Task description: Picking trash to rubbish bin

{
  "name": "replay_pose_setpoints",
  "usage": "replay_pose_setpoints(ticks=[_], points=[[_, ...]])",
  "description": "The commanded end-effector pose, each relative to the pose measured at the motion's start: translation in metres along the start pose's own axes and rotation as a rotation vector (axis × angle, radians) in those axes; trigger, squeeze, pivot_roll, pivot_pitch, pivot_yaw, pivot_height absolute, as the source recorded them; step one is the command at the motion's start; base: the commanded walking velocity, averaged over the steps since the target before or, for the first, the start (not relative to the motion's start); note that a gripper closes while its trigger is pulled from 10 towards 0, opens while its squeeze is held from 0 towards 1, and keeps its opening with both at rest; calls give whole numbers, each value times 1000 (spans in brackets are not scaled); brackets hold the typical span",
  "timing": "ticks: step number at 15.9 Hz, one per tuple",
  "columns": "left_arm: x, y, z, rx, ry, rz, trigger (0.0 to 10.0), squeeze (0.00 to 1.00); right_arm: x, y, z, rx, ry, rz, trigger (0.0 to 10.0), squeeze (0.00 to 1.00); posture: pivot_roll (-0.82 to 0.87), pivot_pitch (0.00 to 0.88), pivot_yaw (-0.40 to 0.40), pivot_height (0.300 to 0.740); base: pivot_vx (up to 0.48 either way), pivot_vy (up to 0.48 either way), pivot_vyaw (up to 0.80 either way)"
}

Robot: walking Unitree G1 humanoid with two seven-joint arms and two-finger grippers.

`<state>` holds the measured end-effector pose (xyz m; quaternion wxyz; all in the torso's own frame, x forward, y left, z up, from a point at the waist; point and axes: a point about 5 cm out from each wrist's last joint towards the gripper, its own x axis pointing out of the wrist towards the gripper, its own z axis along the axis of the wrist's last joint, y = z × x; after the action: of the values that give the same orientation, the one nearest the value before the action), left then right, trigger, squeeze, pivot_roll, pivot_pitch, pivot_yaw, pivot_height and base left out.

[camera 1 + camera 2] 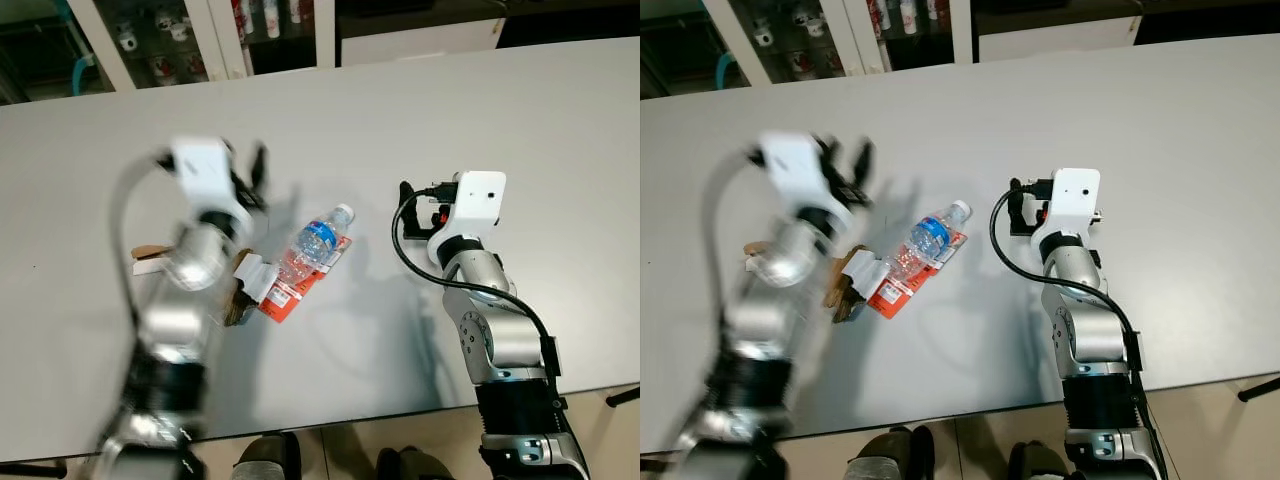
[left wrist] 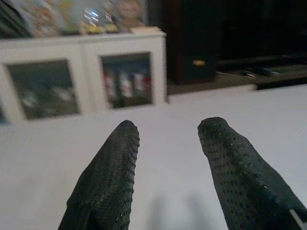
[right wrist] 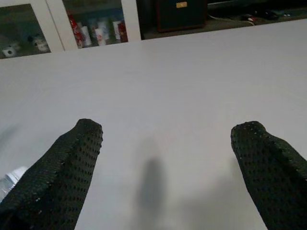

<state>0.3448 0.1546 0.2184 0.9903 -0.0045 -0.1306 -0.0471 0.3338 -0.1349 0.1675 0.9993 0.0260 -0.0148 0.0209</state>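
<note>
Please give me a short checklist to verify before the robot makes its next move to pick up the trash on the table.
1. Left gripper open: ok, its fingers stand apart with nothing between them.
2. Right gripper open: ok, fingers wide, nothing held.
3. Plastic bottle free to grasp: ok, lying on the table, untouched.
4. Crumpled paper separate from the bottle: not ok, it touches it.
5. Left arm steady: not ok, blurred.
6. Rubbish bin location: cannot tell.

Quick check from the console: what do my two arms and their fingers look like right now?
Both arms are silver metal segments with black joints and a white boxy wrist housing. The right arm carries a looping black cable; the left arm is motion-blurred. Each gripper, left gripper and right gripper, has two long black fingers with a dimpled texture.
</note>
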Motion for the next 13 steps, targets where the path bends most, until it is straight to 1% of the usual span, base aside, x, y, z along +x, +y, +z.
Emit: replay_pose_setpoints(ticks=[1, 2, 3, 4, 5, 6, 7, 8, 9, 11, 13], points=[[0, 16, 4, 38, 20, 28, 10000, 0, 1, 2, -3, -3, 28, 11, 10000, 0, 14, 135, 80, 720, 0, 0, 0], [0, 28, 3, 139, 62, 25, 10000, 0, 0, 3, -4, -6, 39, 17, 10000, 0, 14, 134, 80, 720, 0, 0, 0], [-5, 41, -10, 372, 205, -14, 10000, 0, 0, 3, -5, -4, 45, 21, 10000, 0, 21, 131, 79, 720, 0, 0, 0], [-5, 41, -10, 372, 205, -14, 10000, 0, 0, 3, -5, -4, 45, 21, 10000, 0, 21, 131, 79, 720, 0, 0, 0], [-14, 57, -28, 561, 355, -16, 10000, 0, 0, 3, -7, -2, 53, 23, 10000, 0, 25, 128, 78, 720, 0, 0, 0], [-23, 67, -41, 615, 435, -14, 10000, 0, 0, 4, -9, 0, 62, 27, 10000, 0, 26, 126, 77, 720, 0, 0, 0], [-29, 71, -49, 641, 474, -31, 10000, 0, 0, 5, -10, 0, 68, 30, 10000, 0, 23, 125, 77, 720, 0, 0, 0], [-32, 70, -54, 614, 493, -50, 10000, 0, 0, 5, -10, 3, 71, 33, 10000, 0, 23, 124, 77, 720, 0, 0, 0], [-33, 69, -55, 608, 501, -66, 10000, 0, 0, 5, -10, 3, 72, 35, 10000, 0, 23, 124, 77, 720, 0, 0, 0], [-37, 70, -60, 605, 549, -121, 10000, 0, 0, 6, -10, 2, 75, 42, 10000, 0, 22, 128, 78, 720, 0, 0, 0], [-36, 74, -55, 570, 533, -129, 10000, 0, 0, 6, -10, 4, 78, 45, 10000, 0, 26, 130, 76, 720, 0, 0, 0]])
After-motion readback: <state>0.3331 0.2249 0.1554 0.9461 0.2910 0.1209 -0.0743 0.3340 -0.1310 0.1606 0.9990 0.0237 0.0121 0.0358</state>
